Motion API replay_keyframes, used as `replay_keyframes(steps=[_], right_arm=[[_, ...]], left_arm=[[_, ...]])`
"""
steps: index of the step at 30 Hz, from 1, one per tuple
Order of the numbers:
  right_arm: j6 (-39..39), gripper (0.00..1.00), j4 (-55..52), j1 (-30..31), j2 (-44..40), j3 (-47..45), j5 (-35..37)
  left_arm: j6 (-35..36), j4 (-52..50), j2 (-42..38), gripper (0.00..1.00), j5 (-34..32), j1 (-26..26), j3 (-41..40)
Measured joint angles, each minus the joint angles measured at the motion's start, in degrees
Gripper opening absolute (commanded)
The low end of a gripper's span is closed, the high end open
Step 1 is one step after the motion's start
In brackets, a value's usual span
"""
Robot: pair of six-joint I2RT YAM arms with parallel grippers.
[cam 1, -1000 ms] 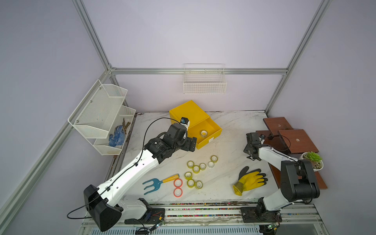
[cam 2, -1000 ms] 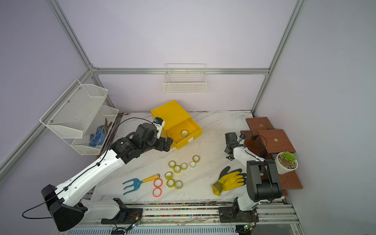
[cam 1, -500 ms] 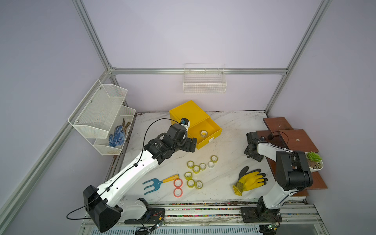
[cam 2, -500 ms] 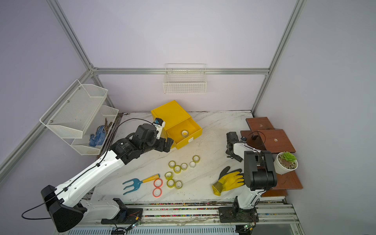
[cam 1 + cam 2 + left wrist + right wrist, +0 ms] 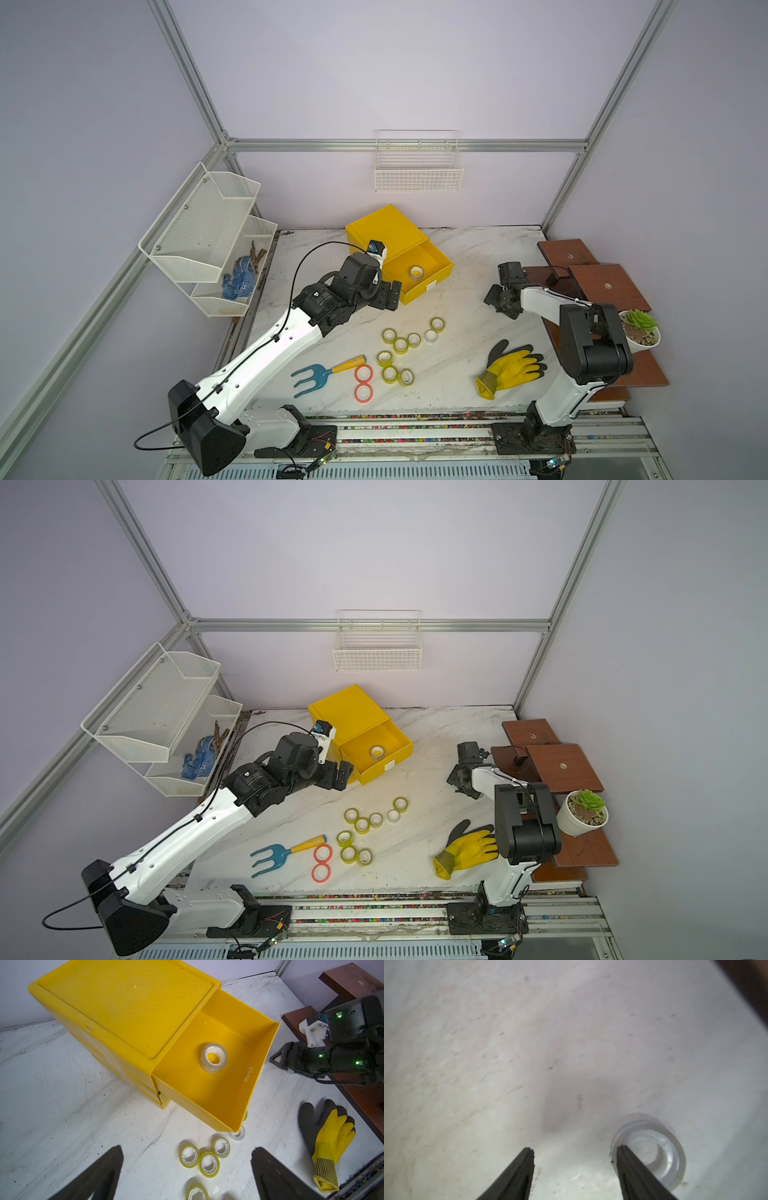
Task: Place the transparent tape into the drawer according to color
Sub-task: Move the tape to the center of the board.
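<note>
Clear-whitish plastic marks the tape roll nearest the right jaws. It lies flat on the marble surface, hole up. It is not in the gap between the jaws but on the outer side of one finger, whose tip overlaps the roll's rim in the right wrist view; whether they touch cannot be told. Those jaws stand partly parted with only bare surface between them, grasping nothing.

The left jaws are spread wide and empty, hanging just beside the front corner of the pulled-out yellow drawer. In the left wrist view, yellow-green rolls show on the surface in the gap between its dark fingers.

One whitish roll with a white core lies flat inside the drawer. In both top views the other tape lies mid-surface: a loose cluster of see-through yellow-green rolls, a whitish one among them, and two wider pink-red rings just beside a blue fork
</note>
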Motion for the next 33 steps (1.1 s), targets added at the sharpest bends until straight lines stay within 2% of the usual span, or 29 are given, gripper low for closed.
replay_keyframes(steps=[6,16,25,33], right_arm=[[0.2,0.69,-3.19,4.13,0.09,2.25,-3.61],[-8.0,0.73,-17.14,3.52,-1.33,11.39,3.04],[-11.02,0.77,-20.59,2.93,7.61,13.09,4.13],[-11.02,0.7,-19.91,2.67,8.04,13.16,4.15]], left_arm=[[-0.02,0.0,0.0,1.0,0.0,0.0,0.0],[0.0,0.0,0.0,1.0,-0.87,0.0,0.0],[-0.02,0.0,0.0,1.0,-1.31,0.0,0.0],[0.0,-0.02,0.2,1.0,-1.38,0.0,0.0]])
